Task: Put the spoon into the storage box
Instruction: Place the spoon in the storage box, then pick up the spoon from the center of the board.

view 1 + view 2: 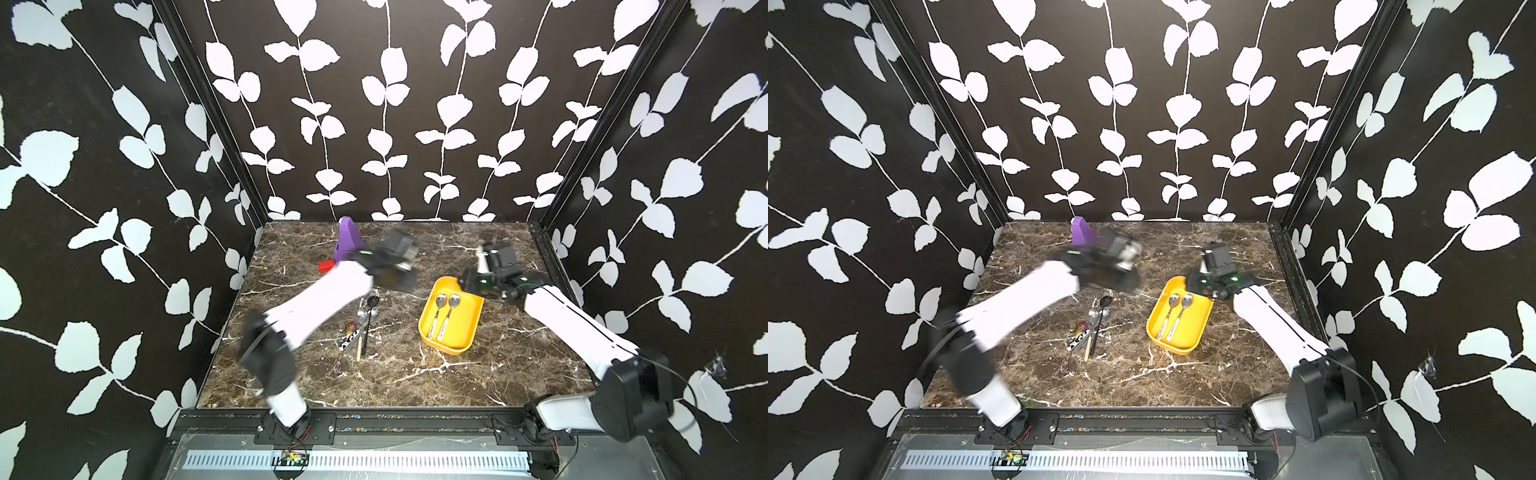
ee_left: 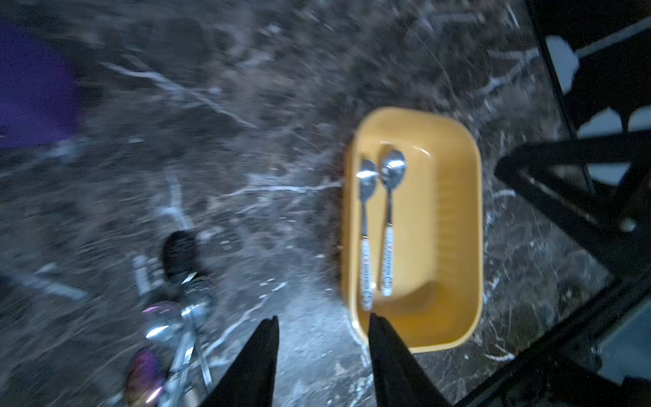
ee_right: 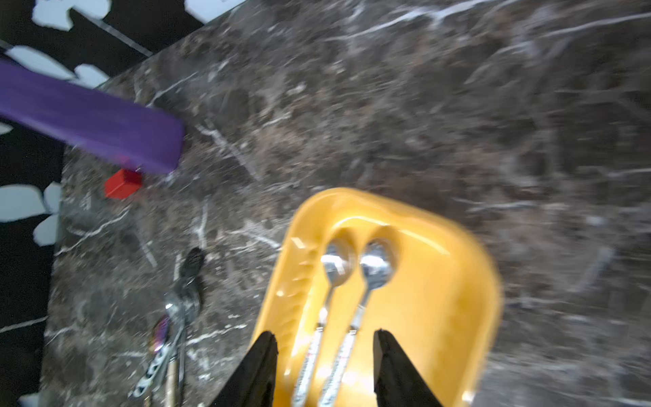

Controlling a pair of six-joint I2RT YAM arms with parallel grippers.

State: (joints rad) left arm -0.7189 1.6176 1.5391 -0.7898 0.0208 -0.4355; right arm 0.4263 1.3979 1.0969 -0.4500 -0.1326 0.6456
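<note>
Two spoons (image 1: pixel 444 315) lie parallel in your storage box (image 1: pixel 469 328), frame centre-right | left gripper (image 2: pixel 322 356) and right gripper (image 3: pixel 326 366): both parted, empty | spoon pile (image 1: pixel 361 328) remains left of box, likely next pick.

place: lab robot test cell | evidence: black aluminium frame rails (image 1: pixel 208 104), leaf-print black-and-white backdrop walls (image 1: pixel 374 104), brown marble-look tabletop (image 1: pixel 395 374), 2 white arms bolted to front rail (image 1: pixel 415 424)
</note>
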